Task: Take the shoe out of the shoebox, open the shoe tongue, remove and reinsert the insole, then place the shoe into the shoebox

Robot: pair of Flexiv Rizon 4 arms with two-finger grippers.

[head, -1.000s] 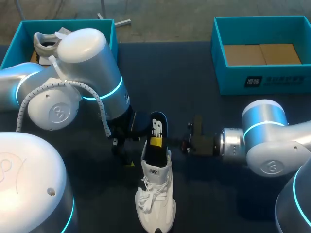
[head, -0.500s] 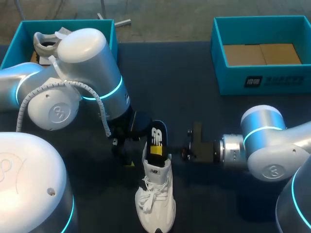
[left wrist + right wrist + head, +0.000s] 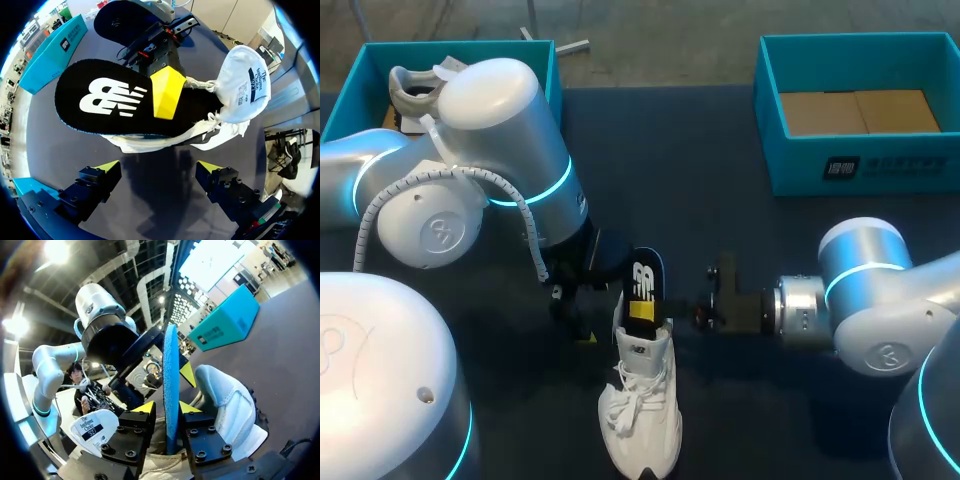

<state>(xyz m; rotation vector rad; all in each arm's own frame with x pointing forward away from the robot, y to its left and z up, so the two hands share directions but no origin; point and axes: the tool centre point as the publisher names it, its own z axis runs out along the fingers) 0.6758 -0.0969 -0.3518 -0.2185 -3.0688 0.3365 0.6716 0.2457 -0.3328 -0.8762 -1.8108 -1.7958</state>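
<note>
A white shoe (image 3: 638, 410) stands on the dark table, its toe toward the front edge. A black insole (image 3: 642, 285), blue underneath, sticks up out of its opening, heel end high. My right gripper (image 3: 658, 306) comes in from the right at the shoe's collar. In the right wrist view the insole (image 3: 171, 370) stands edge-on between the fingers of that gripper (image 3: 169, 407), with a small gap on one side, so it is open. My left gripper (image 3: 159, 167) hangs open just left of the shoe (image 3: 200, 135), holding nothing. The tongue (image 3: 245, 85) is folded forward.
A teal box (image 3: 470, 50) at the back left holds another shoe (image 3: 415, 90), partly hidden by my left arm. A second teal box (image 3: 860, 165) at the back right holds flat cardboard. Bare table lies between the boxes.
The insole has sunk deeper into the shoe and tilted slightly. My right gripper shifted a little toward the front and its fingers have parted. The left arm has not moved.
</note>
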